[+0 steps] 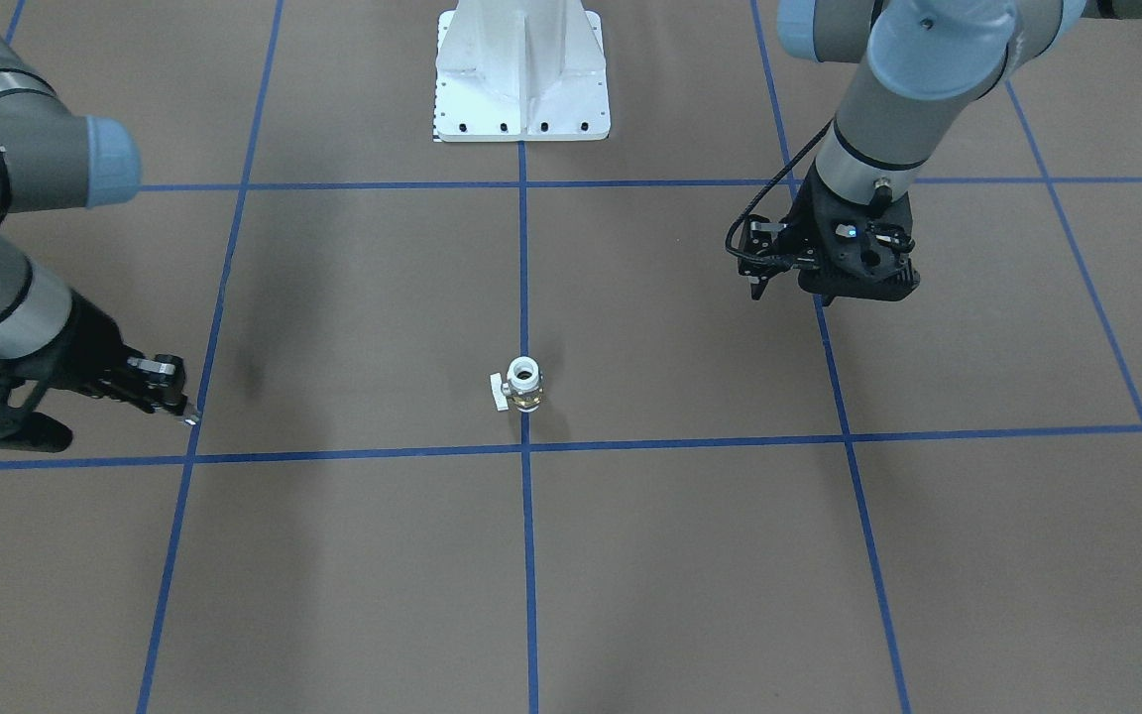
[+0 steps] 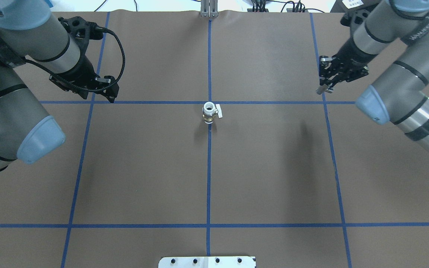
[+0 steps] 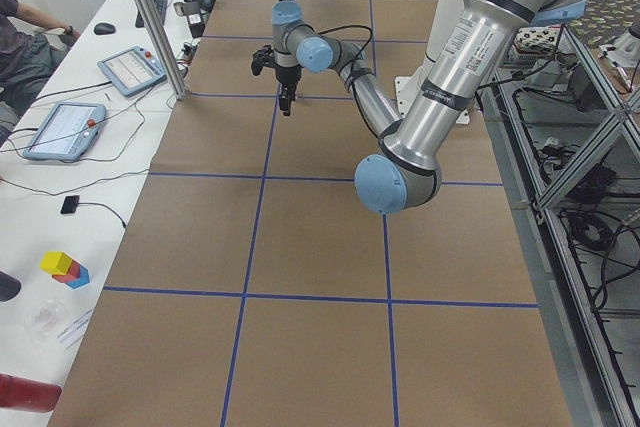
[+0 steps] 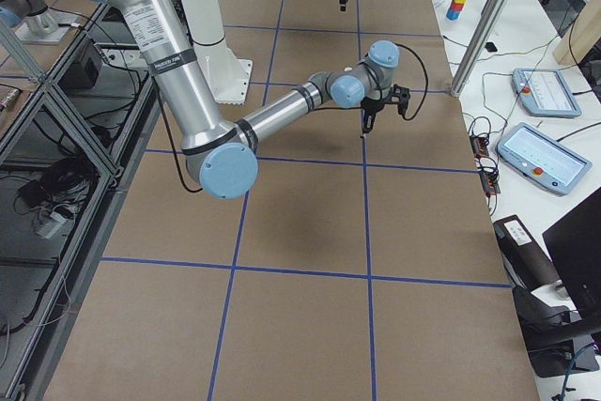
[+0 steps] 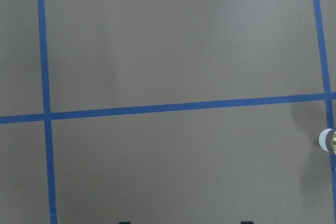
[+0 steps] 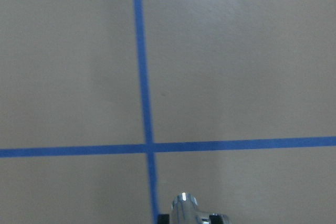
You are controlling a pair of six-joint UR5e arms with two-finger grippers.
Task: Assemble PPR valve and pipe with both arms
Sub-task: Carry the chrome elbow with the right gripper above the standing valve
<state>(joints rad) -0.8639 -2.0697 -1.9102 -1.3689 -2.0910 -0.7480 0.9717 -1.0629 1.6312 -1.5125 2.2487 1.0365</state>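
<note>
Pre-mating step: the PPR valve [image 2: 209, 112] stands upright on the surface [image 2: 274, 167] straight ahead of the pedestal [image 1: 521, 74], my right jaws grasp the pipe [image 2: 321, 89] off to the pedestal's right, and the left jaws look released, so next, I judge, they must seize the valve.

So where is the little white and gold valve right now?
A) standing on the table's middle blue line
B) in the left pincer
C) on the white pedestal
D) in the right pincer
A: the PPR valve stands upright on the middle blue line, its open end up, with nothing touching it.
</note>
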